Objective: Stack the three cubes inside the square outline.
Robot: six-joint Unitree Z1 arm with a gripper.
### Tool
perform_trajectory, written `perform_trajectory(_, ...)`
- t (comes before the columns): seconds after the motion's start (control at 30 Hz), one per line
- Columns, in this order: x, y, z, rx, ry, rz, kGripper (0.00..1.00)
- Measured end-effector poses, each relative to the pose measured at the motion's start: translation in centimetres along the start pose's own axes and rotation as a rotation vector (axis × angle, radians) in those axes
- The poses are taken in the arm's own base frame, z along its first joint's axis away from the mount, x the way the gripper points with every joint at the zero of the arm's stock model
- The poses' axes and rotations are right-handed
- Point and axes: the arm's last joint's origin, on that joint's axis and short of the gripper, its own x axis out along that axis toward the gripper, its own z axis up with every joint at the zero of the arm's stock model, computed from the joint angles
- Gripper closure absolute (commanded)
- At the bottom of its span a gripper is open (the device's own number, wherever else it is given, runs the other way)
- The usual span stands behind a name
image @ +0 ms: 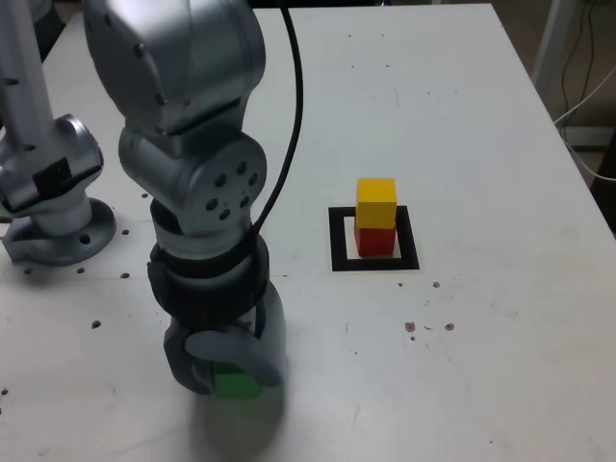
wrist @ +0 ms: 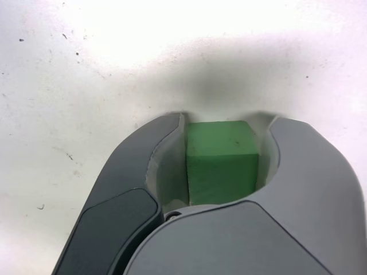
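Observation:
In the exterior view, a yellow cube (image: 376, 202) sits on a red cube (image: 375, 241), and both stand in the white centre of the black square outline (image: 339, 241) at mid-table. The green cube (image: 237, 386) is near the table's front edge, well to the exterior view's left of the outline. My gripper (image: 231, 377) points down at the table around it. The wrist view shows the green cube (wrist: 222, 166) filling the space between the two dark grey jaws of the gripper (wrist: 223, 121), one jaw against each side. The cube rests at table level.
The arm's silver base (image: 53, 226) stands at the exterior view's left edge. A black cable (image: 289, 115) runs down along the arm. Small dark specks (image: 428, 327) dot the white table in front of the outline. The table's right edge (image: 568, 173) lies beyond the stack.

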Motion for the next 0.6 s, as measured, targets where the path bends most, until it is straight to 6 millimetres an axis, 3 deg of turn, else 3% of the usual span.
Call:
perform_trajectory(0.1, -0.1, 0.0, 0.1, -0.001, -0.012, 0.007, 0.89)
perform_trajectory(0.3, -1.0, 0.6, -0.1, 0.003, -0.036, 0.042, 0.90)
perform_trajectory(0.6, -7.4, 4.0, 1.6, 0.062, -0.041, 0.043, 0.90)
